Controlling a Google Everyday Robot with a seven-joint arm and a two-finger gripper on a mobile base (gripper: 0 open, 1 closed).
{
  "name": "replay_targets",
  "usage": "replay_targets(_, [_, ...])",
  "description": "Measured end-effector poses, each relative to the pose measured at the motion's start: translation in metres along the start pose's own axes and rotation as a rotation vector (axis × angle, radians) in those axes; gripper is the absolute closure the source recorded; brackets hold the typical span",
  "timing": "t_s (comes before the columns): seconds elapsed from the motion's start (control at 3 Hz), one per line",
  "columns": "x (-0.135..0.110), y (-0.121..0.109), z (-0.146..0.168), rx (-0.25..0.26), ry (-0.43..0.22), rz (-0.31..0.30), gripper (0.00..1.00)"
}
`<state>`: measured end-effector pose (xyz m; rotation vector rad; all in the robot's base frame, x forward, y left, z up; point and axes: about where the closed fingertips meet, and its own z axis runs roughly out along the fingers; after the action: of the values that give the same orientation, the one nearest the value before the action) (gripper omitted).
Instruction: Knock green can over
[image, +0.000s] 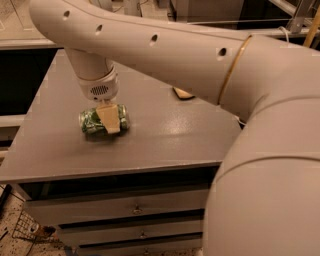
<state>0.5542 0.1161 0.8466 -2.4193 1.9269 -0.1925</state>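
Gripper (109, 116): we found it over the table's (175, 137) left side, pointing down.
Jaws: we saw them clamped on the green can (90, 121), one finger (111, 121) in front.
Green can: lay sideways on the table.

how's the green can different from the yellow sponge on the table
The green can lies on its side near the table's front left; the yellow sponge sits farther back. The can shows almost fully; the sponge is mostly hidden behind the arm. The gripper is at the can, apart from the sponge. Both rest on the table.
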Motion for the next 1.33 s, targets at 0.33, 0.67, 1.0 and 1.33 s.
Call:
replay_targets(0.33, [-0.0019, 0.0003, 0.0041, -0.015, 0.022, -0.012, 1.00])
replay_targets(0.67, [-0.0037, -0.0014, 0.0097, -0.030, 0.034, -0.024, 0.97])
replay_targets(1.0, [-0.0036, -0.0016, 0.0079, -0.030, 0.034, -0.024, 0.75])
replay_targets(1.33, [-0.0058, -0.0040, 0.0087, -0.020, 0.026, -0.025, 0.51])
